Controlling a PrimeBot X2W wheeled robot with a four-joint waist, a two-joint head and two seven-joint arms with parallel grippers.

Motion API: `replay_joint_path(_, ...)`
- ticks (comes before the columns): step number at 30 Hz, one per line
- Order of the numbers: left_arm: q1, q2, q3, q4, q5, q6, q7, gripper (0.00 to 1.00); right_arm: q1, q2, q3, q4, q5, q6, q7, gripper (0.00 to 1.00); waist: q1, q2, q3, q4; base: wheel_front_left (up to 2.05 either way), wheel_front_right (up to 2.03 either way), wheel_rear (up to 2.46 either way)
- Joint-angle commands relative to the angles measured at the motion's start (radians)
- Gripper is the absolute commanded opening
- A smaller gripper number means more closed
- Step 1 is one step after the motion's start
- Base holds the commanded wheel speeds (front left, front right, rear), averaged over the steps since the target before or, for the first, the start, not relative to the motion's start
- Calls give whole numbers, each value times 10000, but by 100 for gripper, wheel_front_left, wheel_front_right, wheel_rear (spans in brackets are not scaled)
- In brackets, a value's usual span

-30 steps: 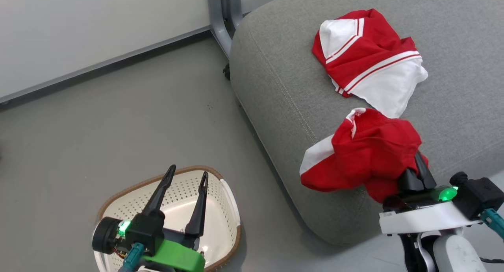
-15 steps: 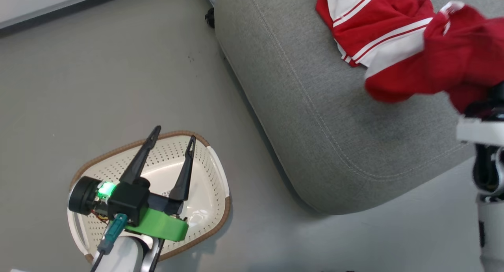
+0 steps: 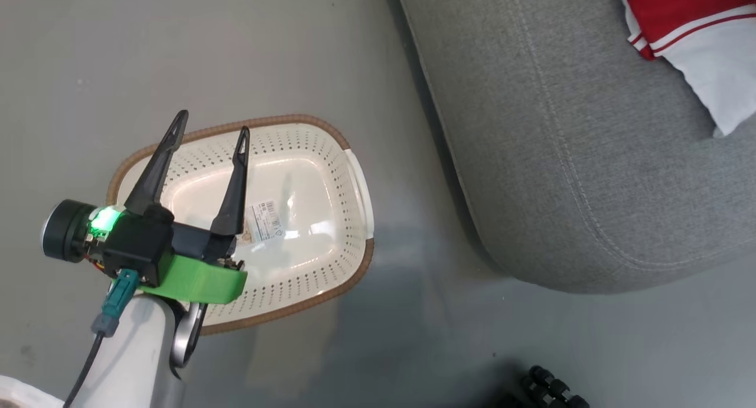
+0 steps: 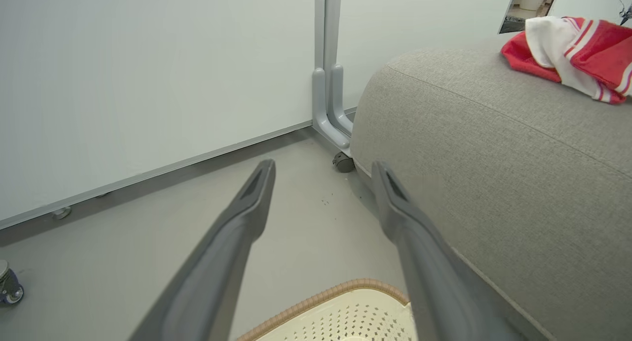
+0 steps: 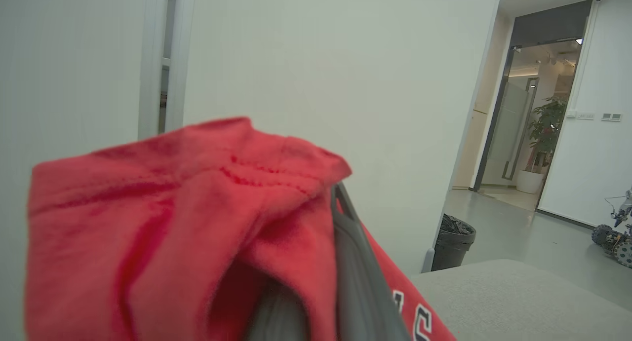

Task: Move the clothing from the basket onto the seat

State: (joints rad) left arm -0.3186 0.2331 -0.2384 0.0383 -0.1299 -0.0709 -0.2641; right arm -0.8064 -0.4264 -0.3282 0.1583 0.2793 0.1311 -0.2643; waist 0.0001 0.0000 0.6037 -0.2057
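Head view: left gripper [image 3: 211,122] hangs fingers-apart over the basket [image 3: 357,178]; in right wrist view the right gripper [image 5: 332,199] is clamped on red clothing [image 5: 173,208], fingers mostly buried.

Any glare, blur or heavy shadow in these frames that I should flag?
Head view: glare inside the basket, and a broad soft shadow on the floor beside it. Left wrist view: the left gripper is soft near the lens. Right wrist view: the clothing is blurred up close; the doorway is bright.
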Motion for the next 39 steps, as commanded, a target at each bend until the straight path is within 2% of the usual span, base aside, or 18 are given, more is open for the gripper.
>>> replay_joint_path(1, -288, -17, 25, -32, 60, -54, -1, 100, -198, 7, 127, 367, -73, -7, -1, 0, -1, 0, 959, 864, 0, 0, 0)
replay_joint_path(4, -448, -120, 35, -33, 83, -93, -1, 100, -573, -95, 143, 1274, -227, -7, -3, 0, -1, 0, 1211, 1039, 0, 0, 0)
replay_joint_path(7, -516, -187, 17, 32, 152, -138, -1, 100, -707, 164, 95, 2340, -495, -7, -3, 0, -1, 0, 1303, 1168, 0, 0, 0)
replay_joint_path(10, -514, -261, 22, 108, 196, -170, -1, 100, -809, 361, -174, 2741, -750, -7, -3, 0, -1, 0, 1278, 1219, 0, 0, 0)
replay_joint_path(11, -499, -276, 42, 147, 195, -177, -1, 100, -757, 501, -293, 2813, -808, -7, -3, 27, -1, 0, 1234, 1211, 0, 0, 0)
replay_joint_path(12, -483, -284, 65, 170, 196, -186, -1, 100, -680, 597, -349, 2837, -848, -7, -3, 65, -1, 0, 1198, 1199, 0, 0, 0)
replay_joint_path(14, -466, -306, 107, 230, 208, -211, -1, 100, -445, 792, -520, 2765, -938, -7, -3, 100, -1, 0, 1090, 1171, 0, 0, 0)
replay_joint_path(21, -281, -558, 242, 391, 177, -241, -1, 100, 800, 1507, -1042, 1952, -1092, -7, -3, 100, -1, 0, 259, 1121, 0, 0, 0)
replay_joint_path(27, 91, -1016, 355, 675, -60, -283, -1, 100, 2271, 1979, -637, 1323, -1098, -7, -3, 100, -1, 0, -729, 1274, 0, 0, 0)
replay_joint_path(39, 1271, -1746, 1200, 1338, -1028, -398, -1, 100, 4910, 2761, 2287, 610, -1176, -10, -3, 100, -1, 0, -3080, 2105, 0, 0, 0)
